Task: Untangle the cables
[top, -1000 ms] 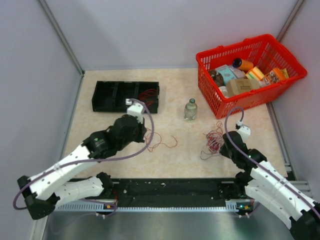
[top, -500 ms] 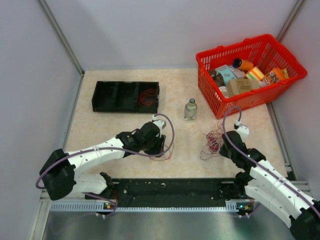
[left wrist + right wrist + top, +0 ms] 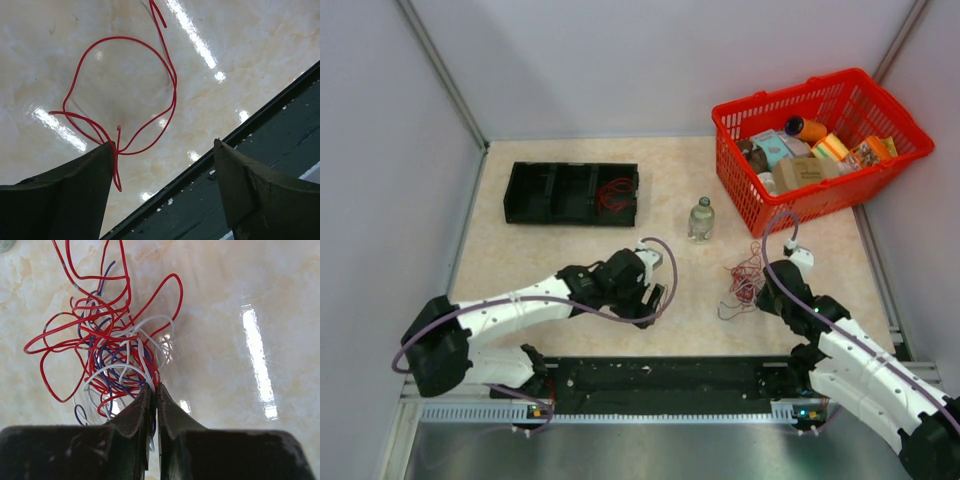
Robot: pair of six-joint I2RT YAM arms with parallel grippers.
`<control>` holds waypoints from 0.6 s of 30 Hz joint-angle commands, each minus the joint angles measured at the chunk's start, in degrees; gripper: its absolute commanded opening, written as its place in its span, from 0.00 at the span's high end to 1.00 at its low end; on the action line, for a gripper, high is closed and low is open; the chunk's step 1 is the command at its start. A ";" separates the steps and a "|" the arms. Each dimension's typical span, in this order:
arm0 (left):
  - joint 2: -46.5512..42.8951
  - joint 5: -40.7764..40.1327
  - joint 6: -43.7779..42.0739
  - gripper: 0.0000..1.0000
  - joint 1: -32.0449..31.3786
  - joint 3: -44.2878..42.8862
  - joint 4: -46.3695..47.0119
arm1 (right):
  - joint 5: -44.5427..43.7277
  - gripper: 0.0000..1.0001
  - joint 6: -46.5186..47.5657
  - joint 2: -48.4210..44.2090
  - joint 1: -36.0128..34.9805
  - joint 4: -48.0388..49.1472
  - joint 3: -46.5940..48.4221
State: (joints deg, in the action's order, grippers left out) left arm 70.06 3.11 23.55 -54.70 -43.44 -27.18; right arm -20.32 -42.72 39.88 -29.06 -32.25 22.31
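Cables (image 3: 112,350): thin, glossy, loopy tangle (red, white, blue).

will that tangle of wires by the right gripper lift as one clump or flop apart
Probably floppy: the tangle is thin wire in loose loops, so it should sag. Likely lifts as one clump, since red, white and blue strands interlace.
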 commanded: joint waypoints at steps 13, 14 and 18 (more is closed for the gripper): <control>21.87 -16.82 -2.63 0.37 -10.78 -11.84 -7.27 | 1.77 0.95 1.85 -0.68 0.49 3.25 1.08; 22.57 -18.13 -2.37 0.39 -11.30 -12.28 -7.54 | 1.68 0.95 1.85 -0.68 0.41 3.42 0.99; 24.42 -24.46 -0.97 0.59 -12.45 -14.39 -9.55 | 1.95 0.95 2.11 -0.77 0.41 3.33 0.99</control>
State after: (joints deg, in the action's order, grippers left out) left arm 93.27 -13.23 20.84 -66.08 -54.28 -34.94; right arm -18.72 -41.52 39.79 -29.06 -31.35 22.28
